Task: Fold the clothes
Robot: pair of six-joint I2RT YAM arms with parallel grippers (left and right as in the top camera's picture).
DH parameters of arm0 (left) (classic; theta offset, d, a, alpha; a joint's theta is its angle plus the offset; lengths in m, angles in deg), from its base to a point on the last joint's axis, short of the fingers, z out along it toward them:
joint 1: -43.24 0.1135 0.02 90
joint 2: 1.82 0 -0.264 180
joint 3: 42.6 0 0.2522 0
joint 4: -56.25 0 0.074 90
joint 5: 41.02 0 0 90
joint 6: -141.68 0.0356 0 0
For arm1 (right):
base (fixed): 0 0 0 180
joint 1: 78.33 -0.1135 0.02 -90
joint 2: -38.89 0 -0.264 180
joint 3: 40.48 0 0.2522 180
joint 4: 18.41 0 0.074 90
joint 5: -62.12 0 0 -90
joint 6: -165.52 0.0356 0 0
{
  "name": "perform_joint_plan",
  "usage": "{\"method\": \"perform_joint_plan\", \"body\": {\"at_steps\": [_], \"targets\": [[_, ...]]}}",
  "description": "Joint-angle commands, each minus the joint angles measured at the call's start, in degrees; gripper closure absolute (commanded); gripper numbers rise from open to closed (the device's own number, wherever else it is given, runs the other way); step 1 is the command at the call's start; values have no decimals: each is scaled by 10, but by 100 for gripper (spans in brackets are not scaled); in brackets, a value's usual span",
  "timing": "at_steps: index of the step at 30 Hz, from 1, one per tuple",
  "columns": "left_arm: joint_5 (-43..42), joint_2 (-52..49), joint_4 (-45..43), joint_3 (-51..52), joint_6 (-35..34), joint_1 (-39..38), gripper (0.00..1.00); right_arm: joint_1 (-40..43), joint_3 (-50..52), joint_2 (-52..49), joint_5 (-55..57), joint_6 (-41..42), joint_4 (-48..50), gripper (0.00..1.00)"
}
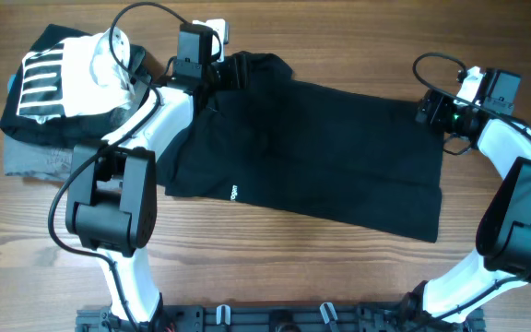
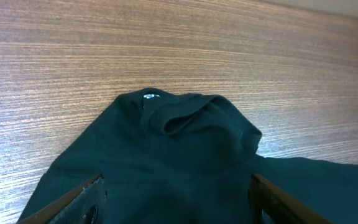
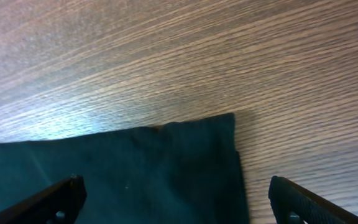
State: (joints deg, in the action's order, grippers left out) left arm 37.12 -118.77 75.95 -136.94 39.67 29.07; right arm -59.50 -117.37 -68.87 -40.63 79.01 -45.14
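The plain black T-shirt (image 1: 312, 152) lies spread across the middle of the wooden table, with a tiny white label (image 1: 232, 194) near its front left edge. My left gripper (image 1: 212, 77) is open above the shirt's bunched back left corner; in the left wrist view the fingers (image 2: 176, 202) straddle the rumpled fabric (image 2: 185, 143). My right gripper (image 1: 429, 109) is open over the shirt's back right corner; in the right wrist view the fingers (image 3: 176, 202) straddle that flat corner (image 3: 204, 143). Neither gripper holds anything.
At the back left is a pile with a black garment with white stripes and print (image 1: 53, 78) on top of a grey folded garment (image 1: 35, 159). Bare wooden table (image 1: 339, 277) lies in front of the shirt.
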Motion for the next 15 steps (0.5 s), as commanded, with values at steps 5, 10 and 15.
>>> {"method": "perform_joint_plan", "body": {"at_steps": [5, 10, 15], "targets": [[-3, -3, 9, -1, 12, 0, 28, -2, 6, -31, 30, -19, 8, 4], [-3, -3, 11, -1, 11, 0, 28, -4, 6, -66, 9, -18, 40, 21], [-3, -3, 11, -1, 12, 0, 28, -4, 5, -63, 7, -2, 48, 83]]}}
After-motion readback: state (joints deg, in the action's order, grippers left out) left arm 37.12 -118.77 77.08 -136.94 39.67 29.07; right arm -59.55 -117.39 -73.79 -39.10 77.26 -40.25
